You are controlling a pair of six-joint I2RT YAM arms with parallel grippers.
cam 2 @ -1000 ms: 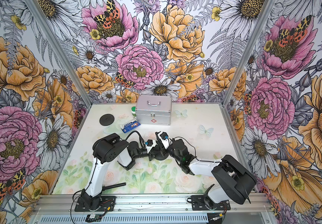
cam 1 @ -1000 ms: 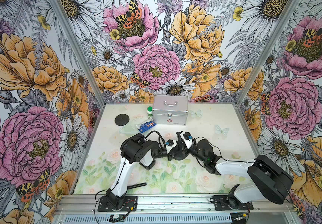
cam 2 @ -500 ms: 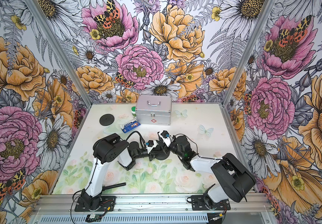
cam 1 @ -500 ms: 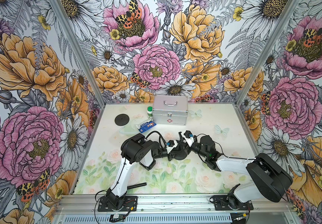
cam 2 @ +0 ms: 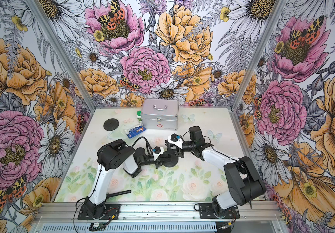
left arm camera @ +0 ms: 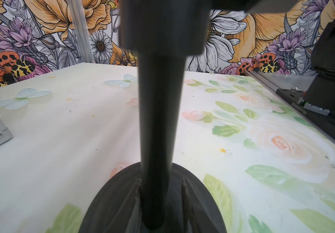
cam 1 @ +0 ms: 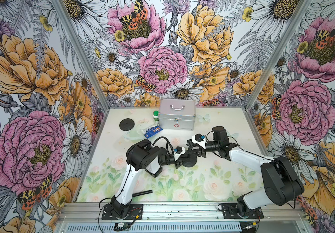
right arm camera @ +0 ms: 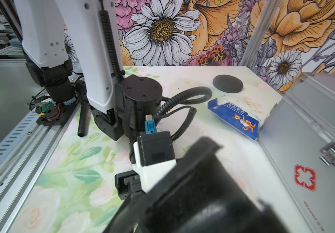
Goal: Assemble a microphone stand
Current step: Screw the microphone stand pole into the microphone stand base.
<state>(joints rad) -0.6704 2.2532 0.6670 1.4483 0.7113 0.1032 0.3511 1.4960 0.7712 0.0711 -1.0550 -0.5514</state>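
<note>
- Since the earlier frame, the right arm's elbow had drawn back toward the far side, and the right hand sat a little farther from the stand.
- The left hand was clamped on the pole, which stood upright on its round base at mid-table.
- I could not tell whether the right hand's jaws stood apart or together; a blurred black part that I could not identify blocked its wrist view.
- Risk, in my judgement: if the pole was not seated in the base, letting go with the left hand would topple it.
- Risk: the two hands sat nearly touching, so a careless return by the right hand could knock the pole sideways.
- Risk: the loose rod lay at the near edge beside the left arm's mount and could roll off if nudged.
- Room: the metal case and blue packet crowded the far side, with a spare disc far left.
- The near right of the table lay open.
</note>
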